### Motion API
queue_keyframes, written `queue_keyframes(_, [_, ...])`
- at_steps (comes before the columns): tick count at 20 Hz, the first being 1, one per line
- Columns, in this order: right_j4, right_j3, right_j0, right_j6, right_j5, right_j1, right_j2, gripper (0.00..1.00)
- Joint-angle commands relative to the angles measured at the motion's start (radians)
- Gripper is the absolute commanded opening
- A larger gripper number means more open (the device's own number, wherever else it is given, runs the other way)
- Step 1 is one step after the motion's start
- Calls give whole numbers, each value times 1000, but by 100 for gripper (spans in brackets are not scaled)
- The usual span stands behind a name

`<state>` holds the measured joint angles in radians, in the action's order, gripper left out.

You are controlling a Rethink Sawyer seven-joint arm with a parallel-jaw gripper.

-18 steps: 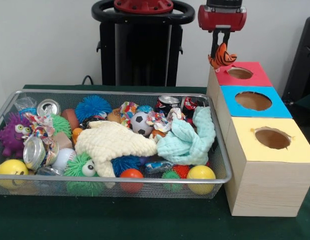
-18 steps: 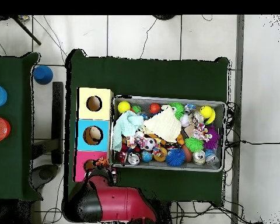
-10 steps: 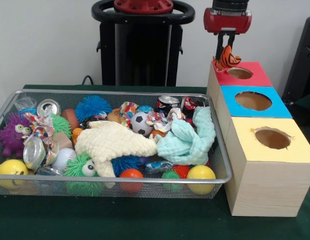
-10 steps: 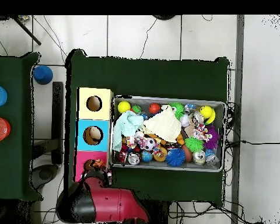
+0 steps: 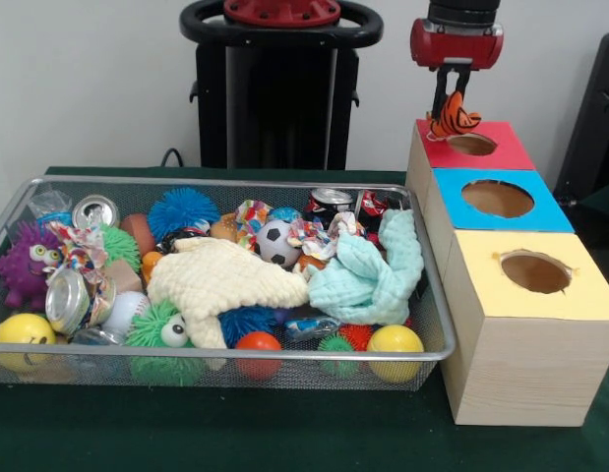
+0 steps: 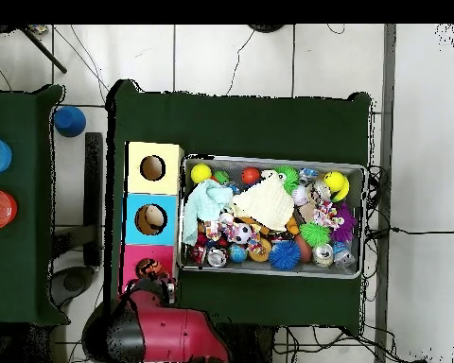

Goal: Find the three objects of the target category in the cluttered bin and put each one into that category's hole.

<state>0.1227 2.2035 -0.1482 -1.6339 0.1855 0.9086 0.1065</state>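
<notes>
My gripper [image 5: 452, 101] hangs at the top right, shut on a small orange plush animal with dark stripes [image 5: 454, 118]. It holds the plush just above the left rim of the round hole [image 5: 471, 145] in the red-topped box. In the overhead view the gripper [image 6: 155, 275] sits over the red box [image 6: 134, 257]. The wire mesh bin [image 5: 284, 355] fills the left and middle, packed with toys; it also shows in the overhead view [image 6: 269, 159]. No other plush animal shows in the bin; cloths cover much of its middle.
A blue-topped box [image 5: 498, 199] and a yellow-topped box [image 5: 533, 272], each with a hole, stand in line with the red one. The bin holds a cream cloth [image 5: 220, 275], a mint cloth [image 5: 373, 275], spiky balls, cans and a soccer ball [image 5: 276, 242].
My gripper has moved a little to the right with the plush, closer over the red box's hole.
</notes>
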Motion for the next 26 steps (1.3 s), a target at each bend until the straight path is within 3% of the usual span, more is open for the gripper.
queue_keyframes(1, [78, -85, -20, -264, -46, -45, 18, 0])
queue_keyframes(26, [185, -135, -150, -268, -29, -98, 95, 0])
